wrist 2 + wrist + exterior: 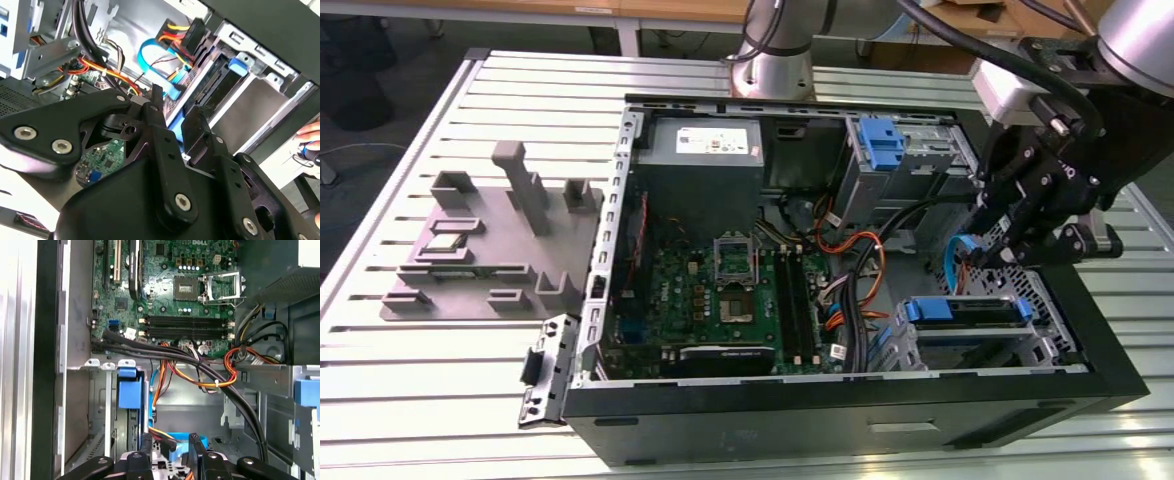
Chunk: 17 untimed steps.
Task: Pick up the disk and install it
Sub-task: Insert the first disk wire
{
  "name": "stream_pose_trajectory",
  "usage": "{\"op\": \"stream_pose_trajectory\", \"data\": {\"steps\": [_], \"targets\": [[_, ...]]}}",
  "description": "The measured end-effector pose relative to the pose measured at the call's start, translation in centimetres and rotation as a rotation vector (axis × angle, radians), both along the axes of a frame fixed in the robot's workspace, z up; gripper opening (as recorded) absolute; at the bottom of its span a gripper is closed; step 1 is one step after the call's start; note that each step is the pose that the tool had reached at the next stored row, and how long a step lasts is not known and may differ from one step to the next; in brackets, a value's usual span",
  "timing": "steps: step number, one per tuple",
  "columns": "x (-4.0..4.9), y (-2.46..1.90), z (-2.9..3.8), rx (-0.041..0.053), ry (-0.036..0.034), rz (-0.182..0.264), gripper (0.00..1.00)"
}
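Pincer (171, 441) hangs at about the height of the case's top rim. Its black fingers (146, 449) are parted with a plain gap and nothing is clamped between them, so empty by my reading.

Slatted aluminium tabletop (400, 400) carries everything. Black desktop computer case (854, 425) lies on its side with the side panel off, so board and bays face upward where an arm can reach them from above. Green motherboard (707, 300) covers the case floor toward the exterior view's left. Grey moulded parts fixture (467, 290) sits outside the case on that side. Its upright slots look meant to present parts edge-up for grasping.

Disk (962, 311), a silver hard drive in a blue plastic carrier frame, is in the metal drive bay toward the exterior view's right, close to the case's black wall. The blue end of the frame shows and the body is down in the bay. Judged seated or nearly so; depth unclear. The blue end faces outward, probably for gripping and latching. Pincer is just beside this bay on the interior side, apart from the disk as far as shows.

Flat blue data cable (150, 52) loops under the pincer, with red-yellow-black power wires (175, 30) alongside. The slack is likely there to reach the drive's back.
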<state>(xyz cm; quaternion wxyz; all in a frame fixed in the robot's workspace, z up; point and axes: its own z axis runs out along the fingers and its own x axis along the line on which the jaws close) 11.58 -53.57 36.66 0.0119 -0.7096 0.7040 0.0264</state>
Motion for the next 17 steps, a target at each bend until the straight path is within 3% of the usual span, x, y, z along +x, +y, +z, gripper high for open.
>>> {"op": "stream_pose_trajectory", "data": {"steps": [8, 17], "targets": [[0.53, 0.0, -0.9, 0.0, 0.0, 0.0, 0.42], [0.54, -0.11, -1.25, -0.0001, 0.0, 0.0, 0.42]]}}
